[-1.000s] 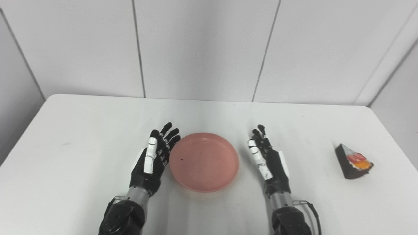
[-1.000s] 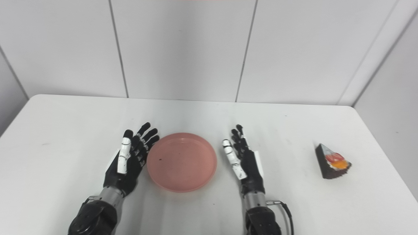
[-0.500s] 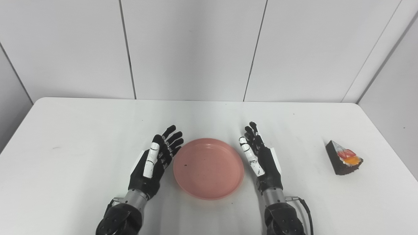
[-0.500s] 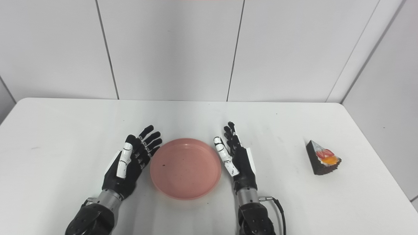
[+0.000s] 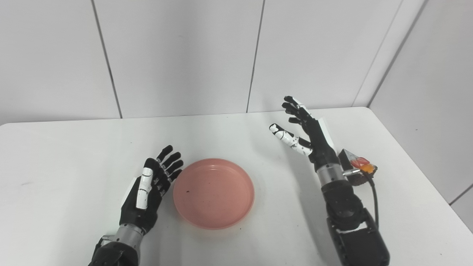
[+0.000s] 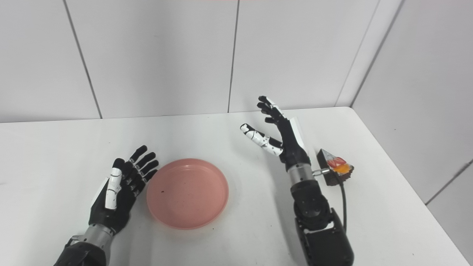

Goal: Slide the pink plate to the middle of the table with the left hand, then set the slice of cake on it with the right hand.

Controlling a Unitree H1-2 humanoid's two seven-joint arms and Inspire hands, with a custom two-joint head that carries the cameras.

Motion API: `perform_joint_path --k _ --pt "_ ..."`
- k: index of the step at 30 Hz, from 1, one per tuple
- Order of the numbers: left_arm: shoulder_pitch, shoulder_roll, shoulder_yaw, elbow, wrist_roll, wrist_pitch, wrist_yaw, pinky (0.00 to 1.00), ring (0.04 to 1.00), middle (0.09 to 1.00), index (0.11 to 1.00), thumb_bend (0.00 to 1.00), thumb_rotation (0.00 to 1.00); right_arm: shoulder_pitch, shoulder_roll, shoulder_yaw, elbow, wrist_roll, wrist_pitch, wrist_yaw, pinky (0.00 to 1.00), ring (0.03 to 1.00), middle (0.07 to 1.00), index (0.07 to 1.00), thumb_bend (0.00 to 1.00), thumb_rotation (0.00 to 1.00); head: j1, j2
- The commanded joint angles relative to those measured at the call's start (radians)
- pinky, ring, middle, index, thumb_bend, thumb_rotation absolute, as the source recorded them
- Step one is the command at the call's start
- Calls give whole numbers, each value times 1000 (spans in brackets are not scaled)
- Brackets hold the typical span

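A round pink plate (image 5: 213, 192) lies on the white table (image 5: 74, 147), near its middle front. My left hand (image 5: 149, 186) rests open just left of the plate's rim, fingers apart, holding nothing. My right hand (image 5: 305, 135) is raised above the table, open with fingers spread, right of the plate and up-left of the cake slice. The slice of cake (image 5: 357, 170) is a dark wedge with red and orange topping; it sits on the table at the right, partly hidden behind my right wrist. It also shows in the right eye view (image 6: 335, 171).
White wall panels stand behind the table. The table's right edge (image 5: 417, 162) runs close past the cake. A cable (image 5: 375, 199) hangs from my right forearm.
My right hand has lifted off the table beside the plate and swung right toward the cake. The camera has turned right, shifting the whole picture. The left hand and plate stay put.
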Motion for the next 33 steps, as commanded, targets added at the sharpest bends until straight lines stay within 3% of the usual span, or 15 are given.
perform_joint_path --k 1,4,11,16,19,24,28,33 --pt "23 18 10 5 7 31 5 889 901 904 901 706 948 -41 -75 2 -78 -48 87 48 768 825 839 862 658 453 -3 1" --pt "21 26 11 15 14 16 3 893 903 906 904 711 947 -47 -113 1 -131 -100 190 77 720 804 832 850 673 395 -25 -1" --pt "19 41 13 24 13 -8 -7 878 896 900 890 717 932 -58 -189 25 -204 -231 346 128 739 847 864 831 704 300 -81 -6" --pt "15 54 20 47 4 -27 -26 889 905 906 900 727 919 -61 -187 -10 -199 -308 361 176 716 840 869 833 706 265 -125 -16" --pt "12 57 28 58 -4 -37 -31 868 887 889 883 721 895 -59 -176 -44 -195 -351 361 225 752 877 895 843 705 225 -149 -18" --pt "2 66 42 89 -16 -55 -49 852 875 879 872 708 883 -70 -148 -68 -184 -602 361 345 776 877 890 847 742 329 -170 -20" --pt "0 68 51 97 -22 -57 -56 838 863 870 864 711 866 -76 -118 -108 -182 -693 361 430 756 889 900 861 781 331 -179 -20" --pt "-3 71 58 107 -28 -55 -60 830 858 865 860 710 855 -75 -101 -144 -180 -776 361 502 875 900 902 869 812 352 -184 -19"
